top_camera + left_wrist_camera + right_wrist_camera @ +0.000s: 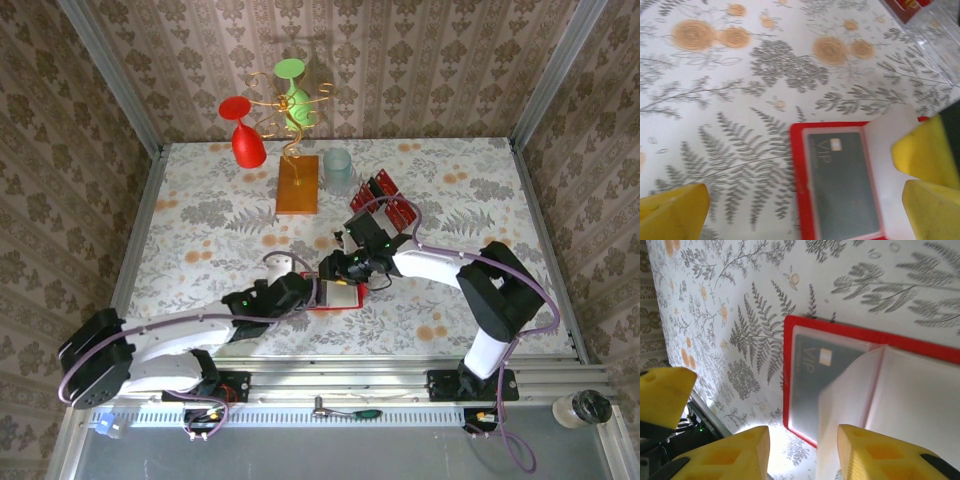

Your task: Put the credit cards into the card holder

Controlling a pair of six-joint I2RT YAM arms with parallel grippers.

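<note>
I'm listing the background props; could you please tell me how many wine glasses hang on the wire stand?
2: a red glass on the left of the wire stand, a green glass near its top. None looks hidden.

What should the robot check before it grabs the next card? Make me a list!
1. Card holder lying open: ok.
2. One card tucked in its pocket: ok.
3. Left hand open and empty: ok.
4. Right hand clear of the pale flap: cannot tell, the flap looks blurry right beside one finger.
5. More credit cards waiting in the clear stand: ok.
</note>
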